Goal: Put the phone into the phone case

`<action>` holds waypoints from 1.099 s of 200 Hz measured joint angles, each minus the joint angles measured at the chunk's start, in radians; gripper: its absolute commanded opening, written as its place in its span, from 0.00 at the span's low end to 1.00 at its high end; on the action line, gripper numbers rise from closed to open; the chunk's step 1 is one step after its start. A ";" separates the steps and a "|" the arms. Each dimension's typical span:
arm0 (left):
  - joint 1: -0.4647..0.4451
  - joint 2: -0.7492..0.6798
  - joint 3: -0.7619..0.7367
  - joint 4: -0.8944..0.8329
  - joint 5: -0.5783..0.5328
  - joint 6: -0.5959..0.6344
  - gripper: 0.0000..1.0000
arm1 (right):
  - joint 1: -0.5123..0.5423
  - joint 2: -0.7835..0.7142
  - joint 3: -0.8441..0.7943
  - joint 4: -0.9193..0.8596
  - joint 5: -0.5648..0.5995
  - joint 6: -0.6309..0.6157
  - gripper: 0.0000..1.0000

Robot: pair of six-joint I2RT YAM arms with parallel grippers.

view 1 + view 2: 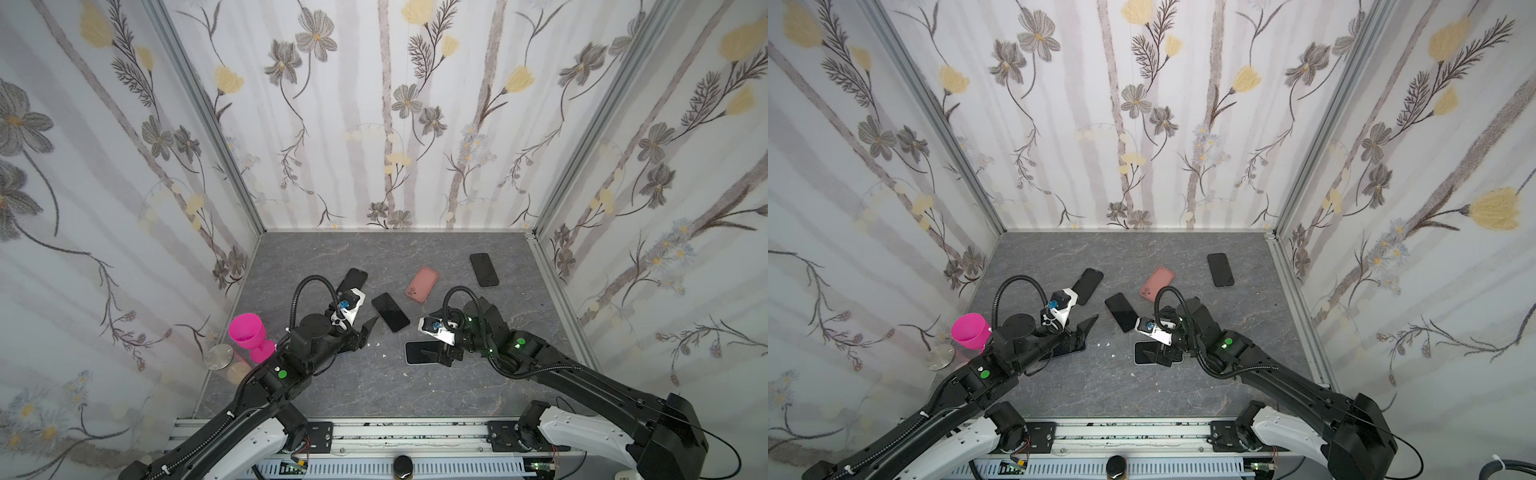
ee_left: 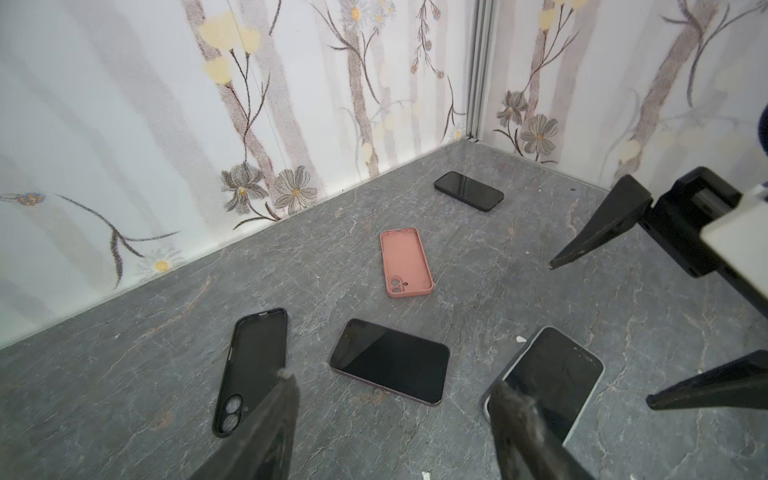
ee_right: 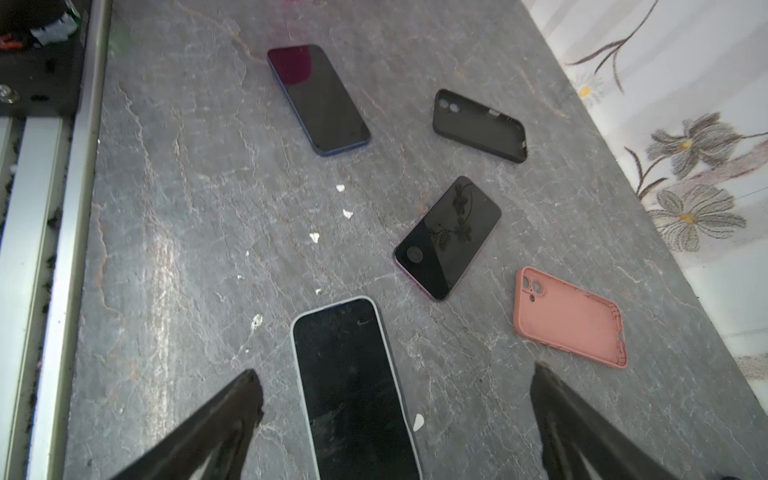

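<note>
— What lies around the arms on the table [image 1: 374, 386]?
— A pink cup [image 1: 247, 332] and a clear cup [image 1: 219, 356] stand at the left edge. White crumbs [image 3: 347, 214] are scattered near the middle. A black phone [image 1: 484, 269] lies far back on the right, well apart from the rest.

— And the cases?
— A pink case [image 1: 422, 284] and a black case [image 1: 352, 279] both lie open side up with nothing in them. A purple phone [image 1: 390, 311] lies screen up between the two.

— Is anything in the way?
— A blue phone [image 3: 320, 99] lies under the left arm and shows only as a sliver in a top view. In both top views the right gripper [image 1: 436, 353] covers one end of the white phone [image 1: 417, 352].

— How does that white phone look?
— It lies flat, screen up and dark, with a pale rim all round and smudges on the glass. It lies near the front, right of centre.

— The grippers?
— In its wrist view the right gripper has its fingers [image 3: 232, 399] spread wide to either side of the white phone, clear of its edges. The left gripper [image 2: 392, 380] is spread too and holds nothing; it points toward the purple phone
</note>
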 measured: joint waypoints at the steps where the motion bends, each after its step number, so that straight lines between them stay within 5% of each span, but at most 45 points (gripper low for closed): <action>1: 0.000 0.001 -0.001 0.001 0.000 0.001 0.89 | 0.000 0.002 0.000 0.000 0.000 -0.001 1.00; 17: 0.003 0.024 -0.009 0.014 0.000 0.021 1.00 | 0.000 0.042 -0.004 -0.012 0.005 -0.016 1.00; 220: 0.138 0.078 -0.161 0.218 0.184 0.112 1.00 | -0.003 0.406 0.169 -0.261 0.027 -0.240 1.00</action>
